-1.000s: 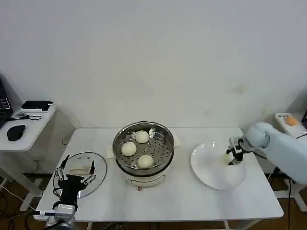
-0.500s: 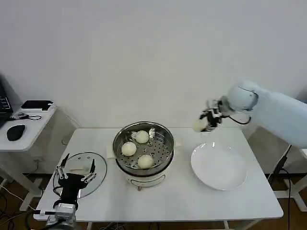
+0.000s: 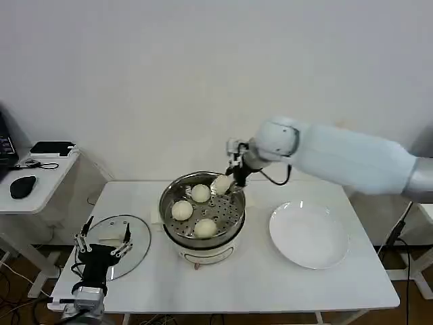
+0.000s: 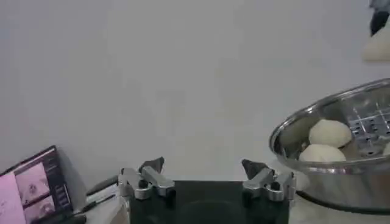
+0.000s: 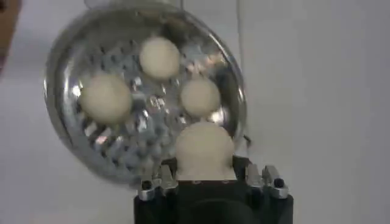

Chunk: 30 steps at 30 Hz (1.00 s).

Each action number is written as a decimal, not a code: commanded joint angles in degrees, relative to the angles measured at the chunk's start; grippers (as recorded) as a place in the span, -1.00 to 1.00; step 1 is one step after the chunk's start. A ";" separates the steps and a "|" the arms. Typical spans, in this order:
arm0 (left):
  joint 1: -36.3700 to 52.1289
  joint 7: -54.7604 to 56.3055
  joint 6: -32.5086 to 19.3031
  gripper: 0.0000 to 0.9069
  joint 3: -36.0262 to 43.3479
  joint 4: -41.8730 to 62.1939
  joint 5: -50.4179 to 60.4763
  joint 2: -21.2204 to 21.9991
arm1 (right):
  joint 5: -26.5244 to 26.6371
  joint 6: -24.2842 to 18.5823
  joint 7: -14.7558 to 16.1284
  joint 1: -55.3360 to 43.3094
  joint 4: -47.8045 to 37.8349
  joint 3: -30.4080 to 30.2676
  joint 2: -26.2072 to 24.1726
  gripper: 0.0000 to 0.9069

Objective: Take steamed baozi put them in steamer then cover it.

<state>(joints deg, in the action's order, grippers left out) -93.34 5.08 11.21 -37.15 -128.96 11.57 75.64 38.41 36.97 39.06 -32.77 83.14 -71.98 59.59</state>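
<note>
- Since half a second ago, your right end effector (image 3: pixel 226 181) has travelled from above the white plate (image 3: pixel 309 235) across to the steamer (image 3: pixel 203 210), and it carries the fourth baozi (image 3: pixel 221 183) with it.
- You see this end effector now over the far right part of the steamer's rim; its fingers are closed on the bun, which hangs above the perforated tray and does not touch it.
- From the right wrist camera, the held bun (image 5: pixel 204 148) sits between the fingers of the right end effector (image 5: pixel 207 182), with the round steel pot (image 5: pixel 73 152) below it.
- Three baozi already lie on the tray: one at the far side (image 3: pixel 200 193), one at the left (image 3: pixel 182 210), one at the near side (image 3: pixel 206 228).
- The plate lies on the table (image 3: pixel 270 284) to the right of the steamer, with nothing on it.
- Your left end effector (image 3: pixel 103 245) waits raised at the left front corner of the table with its fingers spread apart and holding nothing, well above the level of the glass lid (image 3: pixel 132 233), which lies flat to the left of the steamer.
</note>
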 commanded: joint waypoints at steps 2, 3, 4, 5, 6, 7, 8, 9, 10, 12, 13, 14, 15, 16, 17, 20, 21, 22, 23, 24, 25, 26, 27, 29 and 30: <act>-0.21 0.03 -0.17 1.00 -0.54 0.00 -0.18 -0.08 | 1.78 4.74 -4.00 3.41 -1.24 -2.53 4.66 0.38; -0.20 0.03 -0.16 1.00 -0.61 0.02 -0.21 -0.10 | 1.30 4.72 -3.73 3.90 -1.74 -2.48 4.39 0.38; -0.19 0.02 -0.17 1.00 -0.61 0.02 -0.22 -0.11 | 0.82 4.72 -3.67 4.33 -2.13 -2.35 4.26 0.38; -0.18 0.03 -0.17 1.00 -0.59 0.01 -0.20 -0.11 | 0.28 4.72 -3.61 4.52 -2.38 -2.28 4.18 0.38; -0.15 0.02 -0.17 1.00 -0.57 0.02 -0.21 -0.12 | -0.87 4.67 -3.22 5.03 -3.06 -2.12 4.11 0.38; -0.13 0.02 -0.16 1.00 -0.54 0.07 -0.20 -0.11 | -0.89 4.68 -3.22 5.29 -3.28 -2.03 4.10 0.38; -0.10 0.02 -0.16 1.00 -0.52 0.09 -0.20 -0.12 | -1.19 4.66 -3.14 5.70 -3.69 -1.73 4.08 0.38; -0.08 0.02 -0.18 1.00 -0.51 0.13 -0.21 -0.12 | -1.74 4.64 -2.99 6.05 -4.01 -1.44 4.09 0.38; -0.06 0.02 -0.19 1.00 -0.50 0.19 -0.20 -0.11 | -2.08 4.64 -2.92 6.51 -4.47 -1.13 4.13 0.38; -0.05 0.02 -0.21 1.00 -0.48 0.29 -0.20 -0.15 | -2.43 4.64 -2.82 7.14 -5.09 -0.81 4.30 0.38; -0.04 0.01 -0.21 1.00 -0.48 0.30 -0.21 -0.16 | -2.70 4.63 -2.73 7.40 -5.34 -0.68 4.40 0.38; -0.04 0.02 -0.22 1.00 -0.49 0.29 -0.21 -0.17 | -2.94 4.62 -2.66 7.72 -5.59 -0.50 4.50 0.38; -0.04 0.01 -0.23 1.00 -0.52 0.29 -0.22 -0.18 | -2.97 4.62 -2.66 7.88 -5.67 -0.42 4.55 0.38; -0.06 0.00 -0.23 1.00 -0.52 0.30 -0.23 -0.20 | -3.14 4.63 -2.61 8.24 -5.84 -0.24 4.65 0.38; -0.07 0.00 -0.22 1.00 -0.54 0.33 -0.22 -0.24 | -3.37 4.62 -2.57 8.48 -6.03 -0.17 4.76 0.38; -0.03 0.01 -0.24 1.00 -0.58 0.42 -0.27 -0.30 | -3.89 4.60 -2.50 8.92 -6.67 0.04 5.04 0.38; -0.01 0.02 -0.25 1.00 -0.60 0.44 -0.30 -0.28 | -4.12 4.59 -2.47 8.96 -6.82 0.09 5.10 0.38; 0.01 0.02 -0.26 1.00 -0.62 0.47 -0.30 -0.26 | -4.36 4.50 -2.43 9.11 -7.12 0.19 5.17 0.38; 0.00 0.02 -0.27 1.00 -0.60 0.47 -0.30 -0.21 | -4.29 4.55 -2.50 9.27 -7.33 0.37 5.23 0.38; -0.01 0.01 -0.28 1.00 -0.58 0.48 -0.30 -0.21 | -4.18 4.56 -2.53 9.33 -7.42 0.43 5.23 0.38; 0.00 0.02 -0.30 1.00 -0.57 0.49 -0.30 -0.19 | -4.32 4.49 -2.50 9.41 -7.47 0.45 5.25 0.38; -0.01 0.03 -0.32 1.00 -0.57 0.50 -0.30 -0.17 | -4.55 4.44 -2.55 9.51 -7.47 0.45 5.27 0.49; -0.01 0.02 -0.33 1.00 -0.57 0.50 -0.30 -0.15 | -4.75 4.39 -2.60 9.54 -7.49 0.48 5.26 0.58; -0.02 0.05 -0.34 1.00 -0.55 0.45 -0.30 -0.12 | -5.59 4.12 -2.40 9.72 -7.60 0.53 5.27 0.58; -0.05 0.04 -0.35 1.00 -0.55 0.43 -0.31 -0.11 | -5.55 4.18 -2.46 9.81 -7.62 0.62 5.26 0.73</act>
<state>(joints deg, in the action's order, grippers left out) -93.36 5.11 10.88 -37.72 -128.50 11.28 75.52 34.36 40.98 36.71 -24.05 76.45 -71.65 64.48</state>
